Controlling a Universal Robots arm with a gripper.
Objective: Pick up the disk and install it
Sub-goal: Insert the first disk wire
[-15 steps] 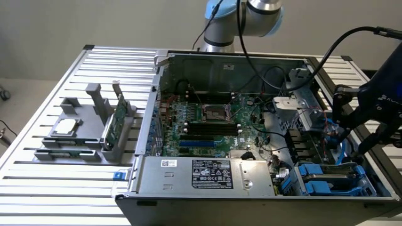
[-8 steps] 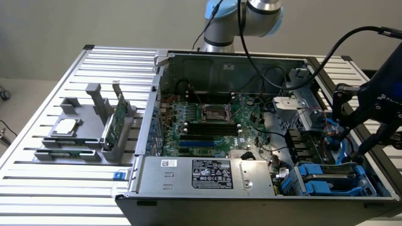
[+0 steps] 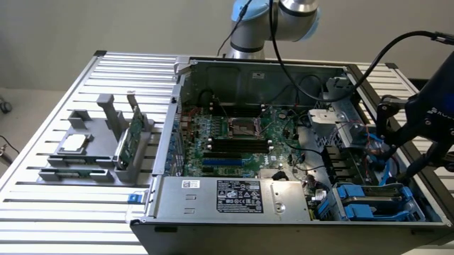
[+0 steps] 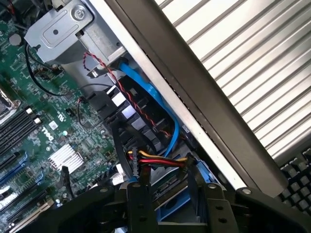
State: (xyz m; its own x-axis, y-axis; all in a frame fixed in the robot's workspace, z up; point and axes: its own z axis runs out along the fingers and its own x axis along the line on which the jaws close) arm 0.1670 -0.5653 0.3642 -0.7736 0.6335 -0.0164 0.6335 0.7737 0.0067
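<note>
End effector open above the disk seated in the case's drive bay

In the exterior view the disk (image 3: 376,194), grey metal edged by its blue carrier, lies flat in the bay at the near corner of the open computer case (image 3: 284,237), toward the exterior view's right, beside the motherboard (image 3: 234,138). The case stands on the slatted tabletop (image 3: 71,223). The end effector (image 4: 177,213) hangs just above that bay. In the wrist view its two dark fingers (image 4: 141,206) stand apart and grip nothing, with the blue carrier edge and a bundle of coloured wires (image 4: 155,160) showing between them. A blue cable (image 4: 153,102) runs along the case wall close by.
</note>
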